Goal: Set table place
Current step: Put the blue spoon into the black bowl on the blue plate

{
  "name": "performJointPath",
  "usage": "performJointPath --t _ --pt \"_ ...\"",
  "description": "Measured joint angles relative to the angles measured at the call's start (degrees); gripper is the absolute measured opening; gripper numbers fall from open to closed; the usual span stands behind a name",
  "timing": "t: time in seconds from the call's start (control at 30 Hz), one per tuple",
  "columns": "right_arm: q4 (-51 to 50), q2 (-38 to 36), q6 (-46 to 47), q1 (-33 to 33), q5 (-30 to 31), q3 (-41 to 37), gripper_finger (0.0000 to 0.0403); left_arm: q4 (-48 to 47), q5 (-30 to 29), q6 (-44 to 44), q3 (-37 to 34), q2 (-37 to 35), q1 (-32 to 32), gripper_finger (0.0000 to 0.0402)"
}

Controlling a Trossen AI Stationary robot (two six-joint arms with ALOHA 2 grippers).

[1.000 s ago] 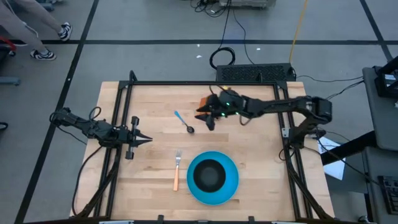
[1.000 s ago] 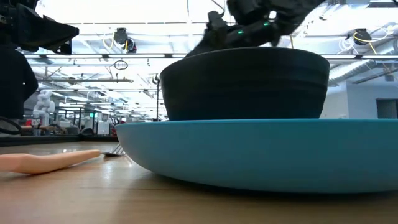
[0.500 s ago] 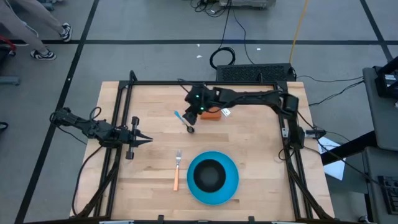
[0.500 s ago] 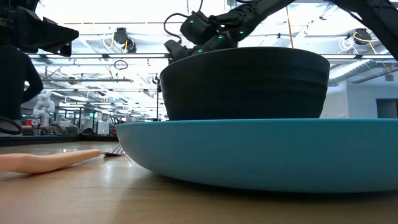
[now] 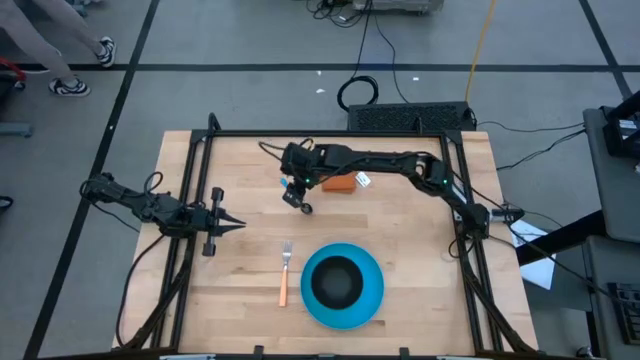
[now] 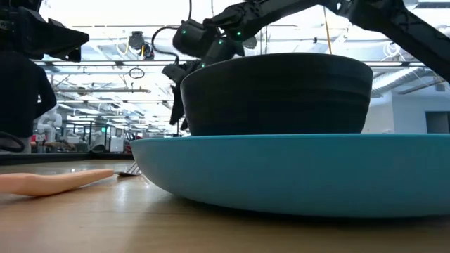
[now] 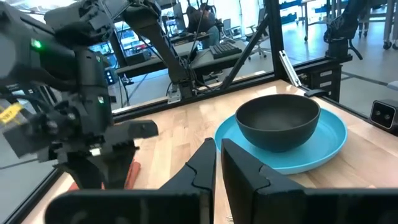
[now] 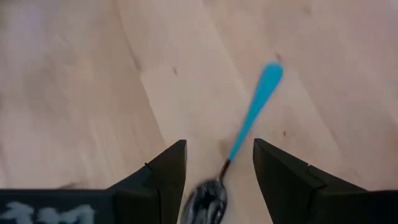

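**Camera Arrangement**

High view: overhead, straight down on the whole table (image 5: 400, 240).
Low view: tabletop height at the near edge, hard against the plate (image 6: 295, 172) and bowl (image 6: 278, 95), facing the room.
Left wrist view: level, sharing both.
Right wrist view: close above the spoon (image 8: 239, 146).

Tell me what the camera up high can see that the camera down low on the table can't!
Only the high view shows the blue-handled spoon, with the right gripper above it, the orange cloth, and the whole table. Only the low view shows the room behind the table, with its ceiling lights. Both show the blue plate, the black bowl sitting on it, the orange-handled fork, the left gripper and the right arm.
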Motion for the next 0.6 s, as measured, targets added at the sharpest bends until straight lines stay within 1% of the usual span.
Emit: performJointPath --t 0.27,0.43,0.6 --pt "-1.3 3.6 1.1 -0.2 0.1 1.0 0.0173 0.1 0.0 0.7 0.0 0.0 0.0 0.0031" --pt "-0.8 4.4 1.7 -0.9 1.7 0.9 0.0173 0.0 0.0 1.4 0.0 0.0 0.0 0.0031" --pt "-0.7 5.5 2.6 -1.6 1.6 0.9 0.0173 0.0 0.0 1.0 0.0 0.0 0.0 0.0031"
